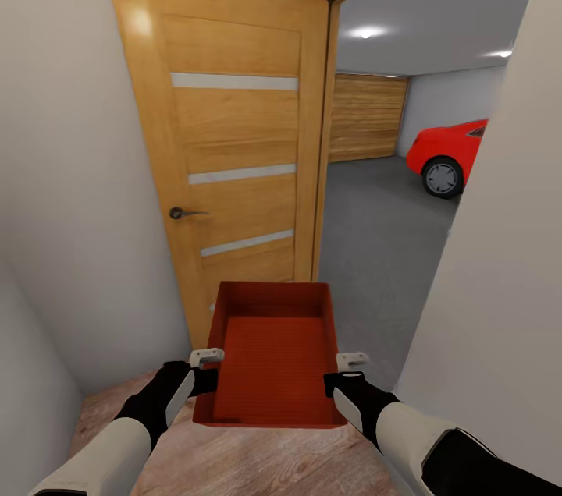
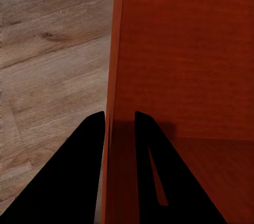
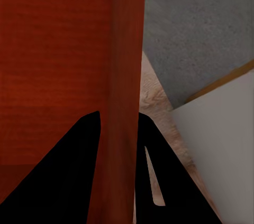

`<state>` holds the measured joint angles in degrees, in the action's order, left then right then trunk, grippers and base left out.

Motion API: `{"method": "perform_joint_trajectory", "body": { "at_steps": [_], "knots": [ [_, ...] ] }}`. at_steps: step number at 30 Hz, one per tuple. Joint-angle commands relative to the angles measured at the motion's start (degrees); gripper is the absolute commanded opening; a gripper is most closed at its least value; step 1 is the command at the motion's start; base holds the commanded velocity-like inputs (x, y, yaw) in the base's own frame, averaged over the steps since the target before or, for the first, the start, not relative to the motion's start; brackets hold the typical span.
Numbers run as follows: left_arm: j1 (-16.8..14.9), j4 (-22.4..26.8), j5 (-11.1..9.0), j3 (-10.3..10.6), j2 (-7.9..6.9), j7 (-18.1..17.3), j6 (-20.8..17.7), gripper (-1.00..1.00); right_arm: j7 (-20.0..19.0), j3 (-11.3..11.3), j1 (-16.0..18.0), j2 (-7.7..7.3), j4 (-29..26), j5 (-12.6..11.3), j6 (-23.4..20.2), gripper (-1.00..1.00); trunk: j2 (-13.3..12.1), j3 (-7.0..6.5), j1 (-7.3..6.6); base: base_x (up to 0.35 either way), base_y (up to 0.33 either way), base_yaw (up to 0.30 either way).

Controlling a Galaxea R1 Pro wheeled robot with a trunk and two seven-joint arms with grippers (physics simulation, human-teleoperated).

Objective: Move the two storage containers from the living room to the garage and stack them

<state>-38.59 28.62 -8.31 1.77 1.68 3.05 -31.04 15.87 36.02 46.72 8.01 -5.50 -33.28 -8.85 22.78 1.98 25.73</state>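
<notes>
Head view shows the carry step: the left tool [image 1: 206, 358] and right tool [image 1: 353, 359] each pinch a side wall of one storage container [image 1: 273, 359] held before the open door [image 1: 234, 168], so next comes rolling through onto the garage floor [image 1: 382, 246].
</notes>
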Motion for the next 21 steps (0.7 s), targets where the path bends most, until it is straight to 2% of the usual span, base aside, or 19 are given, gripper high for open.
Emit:
{"method": "perform_joint_trajectory", "body": {
  "at_steps": [1, 10, 21],
  "knots": [
    [-0.05, 0.16, 2.13, -0.19, -0.01, 0.73, -0.42, -1.00, 0.47, 0.98, 0.04, -0.01, 0.06, 0.05, -0.38, -1.00, 0.14, 0.13, 0.05, 0.108, 0.139, 0.000],
    [-0.04, 0.19, 2.15, -0.19, -0.01, 0.73, -0.37, -1.00, 0.47, 0.98, 0.04, -0.01, 0.05, 0.05, -0.41, -1.00, 0.14, 0.13, 0.05, 0.108, 0.139, 0.000],
    [-0.06, 0.20, 2.16, -0.19, -0.01, 0.73, -0.33, -1.00, 0.47, 0.98, 0.04, -0.07, 0.06, 0.05, -0.43, -1.00, 0.14, 0.13, 0.05, 0.016, 0.015, 0.000]
  ]
}}
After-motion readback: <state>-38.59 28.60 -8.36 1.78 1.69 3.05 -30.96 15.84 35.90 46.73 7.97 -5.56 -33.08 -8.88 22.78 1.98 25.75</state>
